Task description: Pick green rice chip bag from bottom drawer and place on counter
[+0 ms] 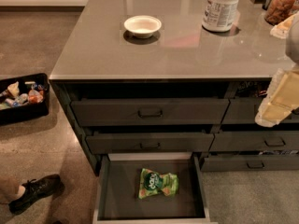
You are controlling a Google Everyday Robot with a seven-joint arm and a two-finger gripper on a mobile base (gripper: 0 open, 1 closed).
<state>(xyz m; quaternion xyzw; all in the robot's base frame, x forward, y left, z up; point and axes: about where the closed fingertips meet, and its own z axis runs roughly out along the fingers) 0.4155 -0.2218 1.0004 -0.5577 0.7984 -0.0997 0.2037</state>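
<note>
The green rice chip bag [157, 183] lies flat on the dark floor of the bottom drawer [106, 190], which is pulled open at the front of the cabinet. The bag sits near the drawer's middle, slightly right. The counter [93, 50] is the glossy grey-taupe top above the drawers. My gripper [276, 101] shows as pale cream parts at the right edge of the view, level with the upper drawers. It is well above and to the right of the bag and touches nothing.
On the counter stand a white bowl [143, 25], a white tub [223, 7] and a jar of nuts [282, 3] at the back right. A black bin of snack packets [22, 98] sits on the floor at left. A person's black shoe [35, 191] is at lower left.
</note>
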